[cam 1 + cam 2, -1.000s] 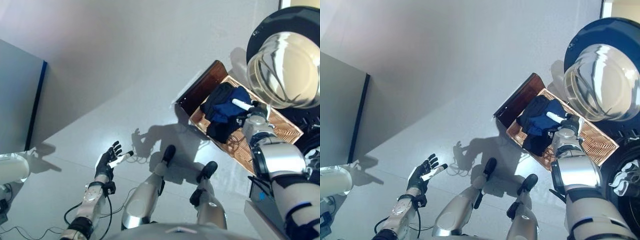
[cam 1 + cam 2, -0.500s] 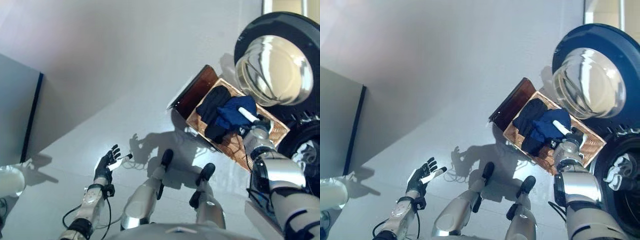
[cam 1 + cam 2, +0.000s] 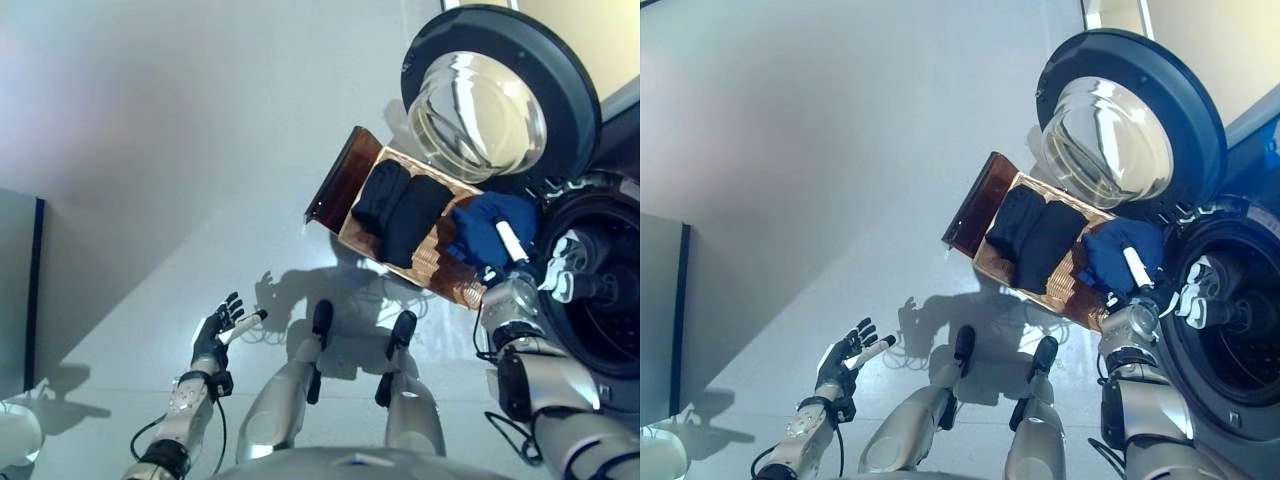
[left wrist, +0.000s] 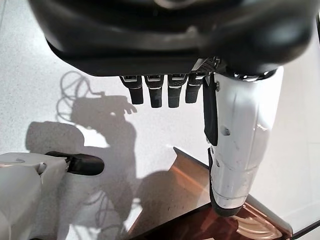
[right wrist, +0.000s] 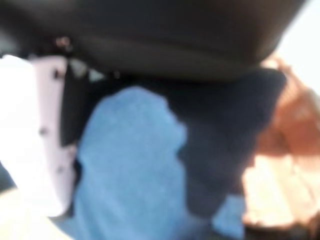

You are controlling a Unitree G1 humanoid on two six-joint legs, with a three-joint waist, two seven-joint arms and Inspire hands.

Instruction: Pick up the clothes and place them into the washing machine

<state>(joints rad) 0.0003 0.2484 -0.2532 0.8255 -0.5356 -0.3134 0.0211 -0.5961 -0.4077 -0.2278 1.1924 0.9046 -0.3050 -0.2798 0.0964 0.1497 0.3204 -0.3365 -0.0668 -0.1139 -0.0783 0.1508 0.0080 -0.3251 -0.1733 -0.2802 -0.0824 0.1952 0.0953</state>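
My right hand (image 3: 510, 262) is shut on a blue garment (image 3: 488, 225), held over the end of the woven basket (image 3: 440, 268) nearest the washing machine's drum opening (image 3: 600, 310). In the right wrist view the blue garment (image 5: 130, 165) bulges out under the palm beside the white-covered thumb (image 5: 45, 125). Two dark folded clothes (image 3: 400, 205) lie in the basket. The round glass door (image 3: 485, 100) stands swung open behind the basket. My left hand (image 3: 212, 335) hangs open and empty over the floor, far to the left.
The basket's dark brown flap (image 3: 335, 185) stands up at its left end. Something white (image 3: 560, 278) shows inside the drum's mouth. A grey panel with a dark edge (image 3: 20, 270) stands at the far left. White floor (image 3: 200, 200) spreads between the two.
The camera has swung towards the washing machine. The blue garment has come off the dark clothes and moved with my right hand to the basket's end by the drum. The left hand stays put.
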